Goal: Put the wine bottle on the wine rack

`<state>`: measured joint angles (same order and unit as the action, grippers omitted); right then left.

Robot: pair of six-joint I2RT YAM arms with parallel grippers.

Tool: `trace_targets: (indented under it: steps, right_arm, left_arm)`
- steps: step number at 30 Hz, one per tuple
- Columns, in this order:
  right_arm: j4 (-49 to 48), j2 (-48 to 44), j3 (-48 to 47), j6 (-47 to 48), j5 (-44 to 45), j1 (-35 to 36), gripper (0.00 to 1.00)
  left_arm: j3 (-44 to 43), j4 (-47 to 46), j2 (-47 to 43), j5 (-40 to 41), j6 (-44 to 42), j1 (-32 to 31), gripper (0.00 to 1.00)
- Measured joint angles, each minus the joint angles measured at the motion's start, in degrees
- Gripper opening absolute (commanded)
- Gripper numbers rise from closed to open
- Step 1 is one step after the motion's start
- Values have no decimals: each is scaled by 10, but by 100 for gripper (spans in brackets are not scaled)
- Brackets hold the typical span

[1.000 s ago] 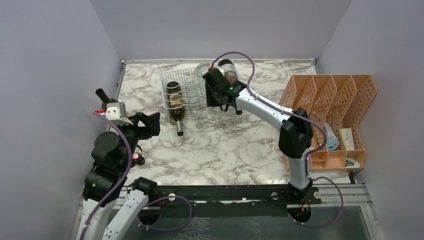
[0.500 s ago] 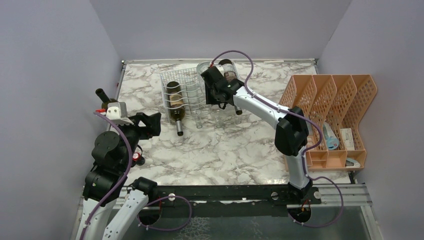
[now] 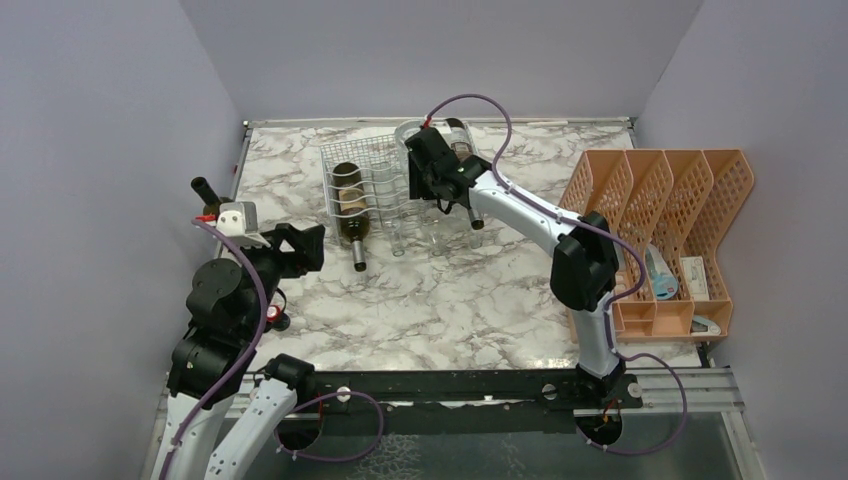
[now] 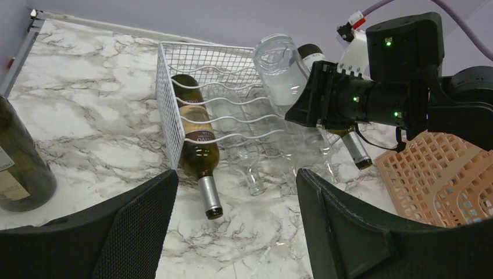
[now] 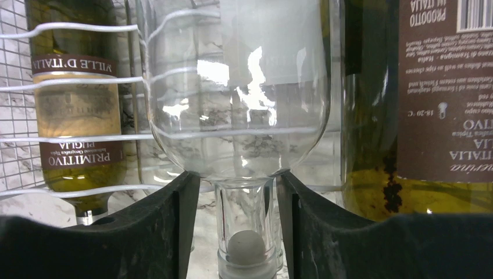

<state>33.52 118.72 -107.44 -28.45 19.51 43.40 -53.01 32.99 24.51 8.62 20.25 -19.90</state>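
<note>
The white wire wine rack (image 3: 365, 180) stands at the back middle of the marble table and shows in the left wrist view (image 4: 221, 87). A dark wine bottle (image 3: 348, 205) lies in its left cradle, neck toward me. My right gripper (image 3: 428, 170) is opening around the neck of a clear glass wine bottle (image 3: 406, 136), which is tilted, base up, over the rack's right part. In the right wrist view the gripper (image 5: 239, 189) flanks the neck under the clear bottle's shoulder (image 5: 238, 87). My left gripper (image 3: 300, 245) is open and empty, to the left of the rack.
Clear bottles (image 4: 250, 168) lie in the rack's middle cradles. Another dark bottle (image 3: 464, 150) lies in the rack's right cradle. A dark bottle (image 3: 208, 192) stands upright at the far left edge. An orange perforated divider tray (image 3: 690, 200) holds small items at the right.
My right gripper has carried the clear bottle a little back, further over the rack. My left arm has shifted only slightly.
</note>
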Motion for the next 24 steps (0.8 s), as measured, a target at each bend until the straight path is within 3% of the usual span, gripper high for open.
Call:
trace_targets:
  steps: [7, 13, 24]
  right_arm:
    - [-9, -2, -2, 1, 6, 0, 67]
    - [-43, -40, 31, 4, 4, 0, 72]
    - [-200, -265, 228, 45, -45, 0, 74]
  left_arm:
    - [-7, 6, 12, 0, -9, 0, 83]
    - [-56, 7, 45, 30, -37, 0, 99]
    - [-84, 7, 153, 177, -99, 0, 99]
